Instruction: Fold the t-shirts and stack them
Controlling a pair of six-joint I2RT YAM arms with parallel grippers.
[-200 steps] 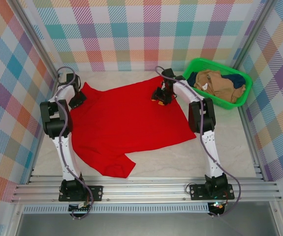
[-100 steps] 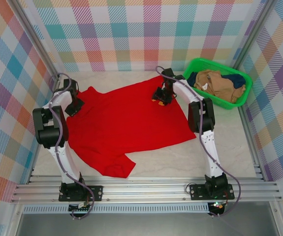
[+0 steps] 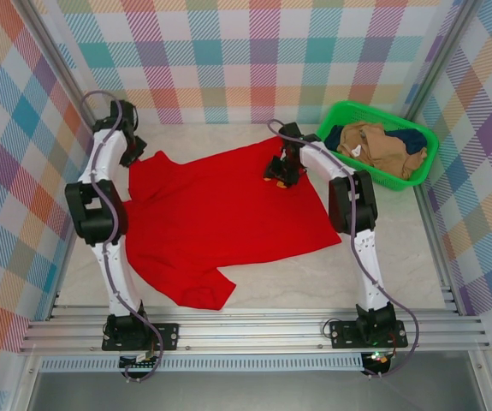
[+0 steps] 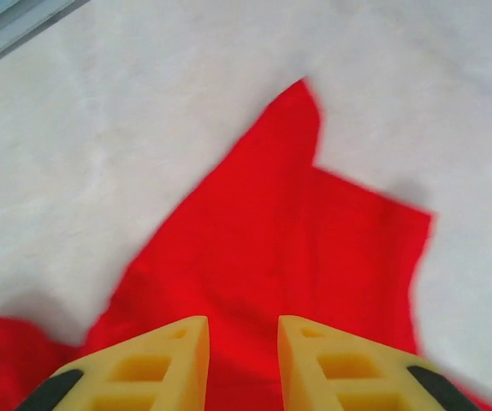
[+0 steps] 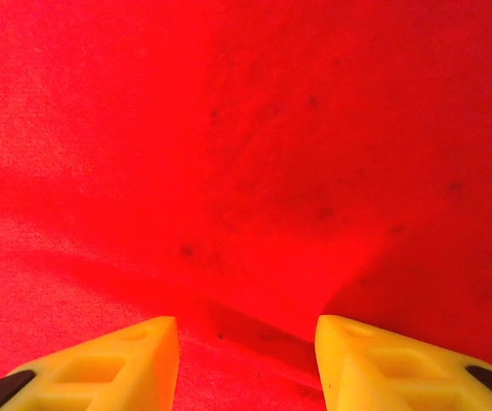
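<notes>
The barely open left end effector [image 4: 243, 342] and half-open right end effector [image 5: 246, 342] should smooth the red shirt [image 3: 220, 218] flat before folding.

Table [image 3: 400, 257]: red t-shirt [image 3: 220, 223], green basket [image 3: 382, 178]

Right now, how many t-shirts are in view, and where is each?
3. The red t-shirt lies spread on the table; the tan t-shirt and the dark navy t-shirt are bunched in the green basket. Others may be hidden beneath them.

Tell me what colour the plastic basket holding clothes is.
The plastic basket is bright green; top external view shows it best.
</notes>
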